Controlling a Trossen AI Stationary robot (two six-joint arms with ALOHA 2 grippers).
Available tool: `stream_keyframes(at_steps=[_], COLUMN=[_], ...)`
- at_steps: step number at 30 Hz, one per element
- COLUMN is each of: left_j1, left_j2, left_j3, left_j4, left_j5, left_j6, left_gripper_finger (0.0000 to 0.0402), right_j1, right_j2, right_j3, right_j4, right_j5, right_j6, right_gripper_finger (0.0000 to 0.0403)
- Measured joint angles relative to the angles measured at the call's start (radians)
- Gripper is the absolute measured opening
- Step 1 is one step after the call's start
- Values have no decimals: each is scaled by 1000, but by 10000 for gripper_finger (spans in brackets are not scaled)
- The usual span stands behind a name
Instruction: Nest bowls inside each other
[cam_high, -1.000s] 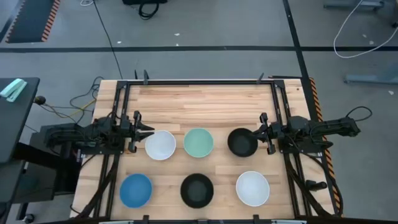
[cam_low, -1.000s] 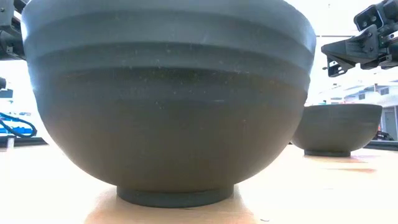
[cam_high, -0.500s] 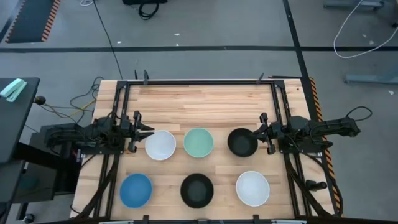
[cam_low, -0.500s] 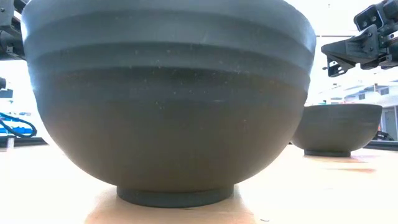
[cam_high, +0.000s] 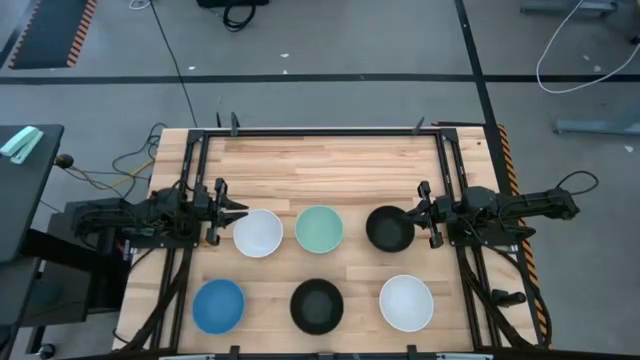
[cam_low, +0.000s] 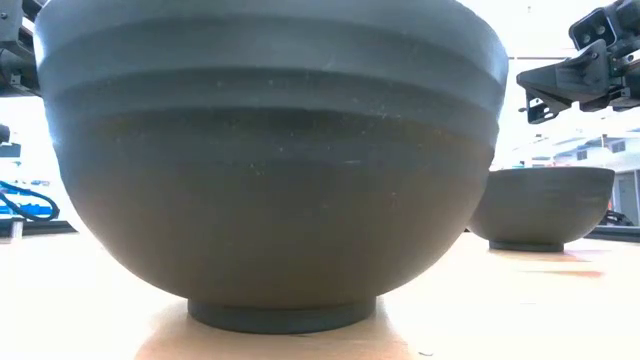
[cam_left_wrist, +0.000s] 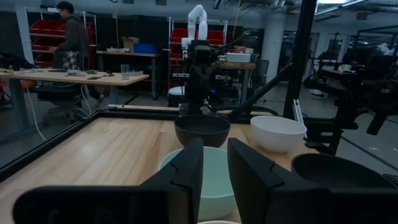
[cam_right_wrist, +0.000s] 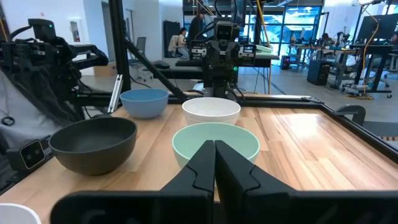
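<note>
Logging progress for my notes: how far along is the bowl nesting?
Nothing is nested yet: all six bowls sit apart in two rows on the table. Neither hand holds anything; the left hand is beside a white bowl, the right hand beside a black bowl. All the stacking remains.

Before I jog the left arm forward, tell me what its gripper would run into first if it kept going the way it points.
Most likely the white bowl directly ahead of the left gripper, if it travels at rim height. The mint green bowl sits behind that one.
</note>
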Motion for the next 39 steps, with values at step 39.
stream_keyframes(at_steps=[39], left_j1=[0], left_j2=[0], left_j3=[0], left_j4=[0], left_j5=[0], left_j6=[0], left_gripper_finger=[80], right_j1=[0], right_j2=[0], right_j3=[0], right_j4=[0], right_j5=[0], right_j6=[-1], right_gripper_finger=[19])
